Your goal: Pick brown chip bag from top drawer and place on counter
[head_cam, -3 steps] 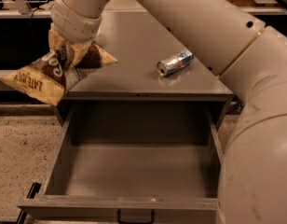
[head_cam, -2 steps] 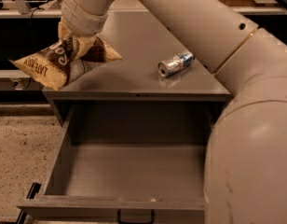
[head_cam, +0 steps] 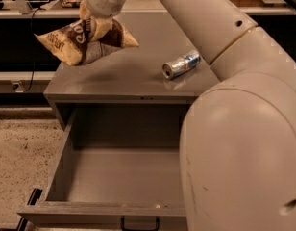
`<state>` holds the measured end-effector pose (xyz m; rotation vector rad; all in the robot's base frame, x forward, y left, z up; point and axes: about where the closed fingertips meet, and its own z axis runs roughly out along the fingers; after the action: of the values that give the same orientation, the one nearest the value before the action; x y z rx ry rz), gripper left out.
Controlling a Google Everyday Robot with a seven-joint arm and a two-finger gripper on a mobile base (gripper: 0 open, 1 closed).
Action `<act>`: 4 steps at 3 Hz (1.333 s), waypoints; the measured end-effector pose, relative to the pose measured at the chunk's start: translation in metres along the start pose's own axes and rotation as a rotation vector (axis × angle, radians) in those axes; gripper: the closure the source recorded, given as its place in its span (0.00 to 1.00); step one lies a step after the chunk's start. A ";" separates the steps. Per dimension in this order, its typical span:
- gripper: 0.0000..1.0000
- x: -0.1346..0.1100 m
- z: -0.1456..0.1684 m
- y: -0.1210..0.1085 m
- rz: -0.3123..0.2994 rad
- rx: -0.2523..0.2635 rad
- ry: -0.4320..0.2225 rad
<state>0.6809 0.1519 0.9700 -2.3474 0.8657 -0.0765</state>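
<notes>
The brown chip bag hangs crumpled from my gripper, which is shut on its middle. The bag is held a little above the far left part of the counter, with its shadow on the grey top below it. The top drawer stands pulled out below the counter, its grey inside bare, with the small black handle on its front. My arm reaches in from the upper right and hides the drawer's right side.
A small silver-blue can lies on its side on the counter's right part. A long pale shelf with items runs behind the counter. Speckled floor lies to the left of the drawer.
My gripper has carried the bag up and to the right, from beside the counter's left edge to above the counter top. The can and drawer have not moved.
</notes>
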 end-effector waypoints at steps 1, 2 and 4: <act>0.77 0.004 -0.003 -0.005 0.006 0.012 0.005; 0.53 0.004 -0.001 -0.005 0.005 0.010 0.003; 0.07 0.002 0.006 -0.005 0.004 0.004 -0.003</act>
<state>0.6867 0.1567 0.9673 -2.3413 0.8676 -0.0736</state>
